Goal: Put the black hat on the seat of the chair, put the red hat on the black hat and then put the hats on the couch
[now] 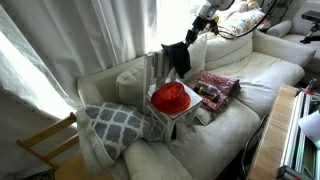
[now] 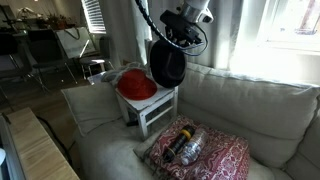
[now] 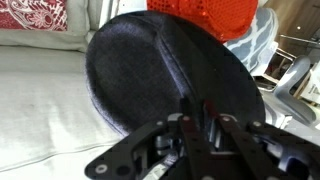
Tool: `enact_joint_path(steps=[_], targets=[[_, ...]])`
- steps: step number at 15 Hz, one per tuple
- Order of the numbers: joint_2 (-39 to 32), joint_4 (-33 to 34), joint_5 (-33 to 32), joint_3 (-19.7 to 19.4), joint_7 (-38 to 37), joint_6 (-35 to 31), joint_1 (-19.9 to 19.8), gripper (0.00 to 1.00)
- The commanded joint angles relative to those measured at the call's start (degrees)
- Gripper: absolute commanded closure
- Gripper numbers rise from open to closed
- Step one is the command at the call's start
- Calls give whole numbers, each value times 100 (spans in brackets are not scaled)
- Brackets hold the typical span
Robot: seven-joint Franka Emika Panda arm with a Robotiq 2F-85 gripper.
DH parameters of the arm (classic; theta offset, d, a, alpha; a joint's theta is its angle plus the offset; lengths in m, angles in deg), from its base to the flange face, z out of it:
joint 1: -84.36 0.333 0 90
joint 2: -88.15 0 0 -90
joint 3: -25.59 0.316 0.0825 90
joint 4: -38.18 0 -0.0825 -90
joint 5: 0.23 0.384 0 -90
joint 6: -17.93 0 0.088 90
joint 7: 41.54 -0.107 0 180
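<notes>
Counting hats: we see two, one black hat (image 2: 167,68) and one red hat (image 2: 135,86).
Other counts: one white chair (image 2: 152,112), one couch (image 2: 255,105), one claw (image 3: 198,120), one red patterned cloth (image 2: 210,152), one grey-and-white cushion (image 1: 115,125), one bare wooden chair (image 1: 45,150).
Claw: pinching the black hat at its brim. In the wrist view we see the fingers pressed onto the near edge of the hat, and in both exterior views the hat hangs from them.
Black hat, place: in the air, clear of the white chair's seat, just beside and above the red hat, in front of the couch's back cushions.
Black hat, heading: it hangs on edge from its upper rim, and its long axis runs up and down in both exterior views. In the wrist view it stretches away from the claw as a broad dark oval. We cannot tell whether the crown or the hollow faces that camera.
Red hat: it lies on the white chair's seat and covers most of it, reaching close to the seat's edges.
White chair: it stands upright on the couch's seat cushion, its slatted back on the side of the couch's back cushions.
Red patterned cloth: on the couch's seat cushion, just beside the white chair.
Grey-and-white cushion: at the end of the couch, with the bare wooden chair standing off the couch beyond that end.
</notes>
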Motion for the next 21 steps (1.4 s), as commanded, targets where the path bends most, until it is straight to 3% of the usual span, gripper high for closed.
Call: enact_joint_path(steps=[1,4,8,13,21], targets=[[331,-173,-54,-352,-297,-56,266,100],[679,-394,-262,-619,-974,-210,490,98],[1350,-774,-910,-932,-2524,-150,790,98],[2128,-1119,-1523,-1011,-4484,712,1036,98],[3220,-2179,-1183,-874,-7303,306,1649,98]])
